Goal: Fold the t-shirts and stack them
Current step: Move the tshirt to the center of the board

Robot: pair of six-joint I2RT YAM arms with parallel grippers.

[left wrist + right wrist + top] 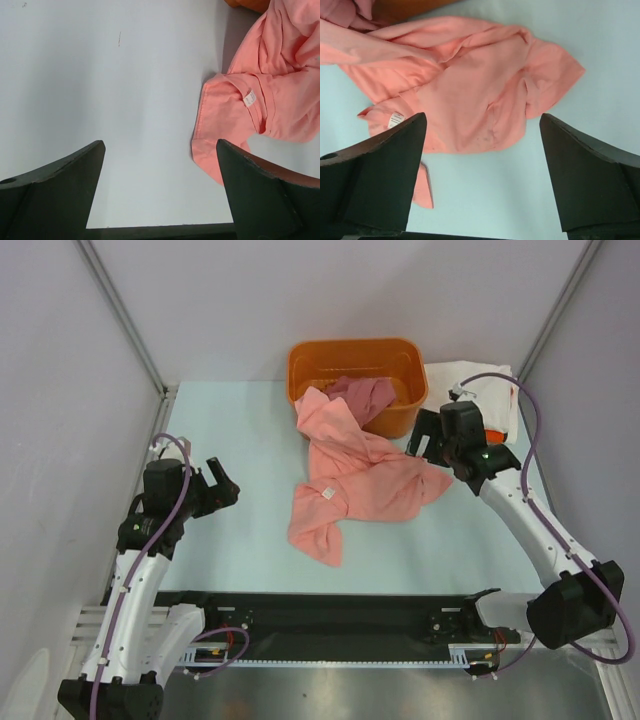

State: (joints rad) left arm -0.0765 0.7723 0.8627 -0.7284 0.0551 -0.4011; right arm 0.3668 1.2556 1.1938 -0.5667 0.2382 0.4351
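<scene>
- right gripper [482, 117] stood spread, empty, over the salmon shirt [355, 480]; left gripper [160, 142] spread, well aside.
- it lay crumpled mid-table, top against the tub [300, 365].
- soft, limp, light: likely best pinched at hem corners.

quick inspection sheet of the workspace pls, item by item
surface: pale table, no spills seen
job's things: salmon-pink t-shirt crumpled, unfolded, one end on the tub rim; rose-pink t-shirt in the tub; folded white t-shirt far right, orange beneath
clutter: orange tub
tools: left tool open over bare table; right tool open above the salmon-pink t-shirt, holding nothing
cables: purple cables looped along both arms
surroundings: plain panel walls, metal frame rails, dark front beam
</scene>
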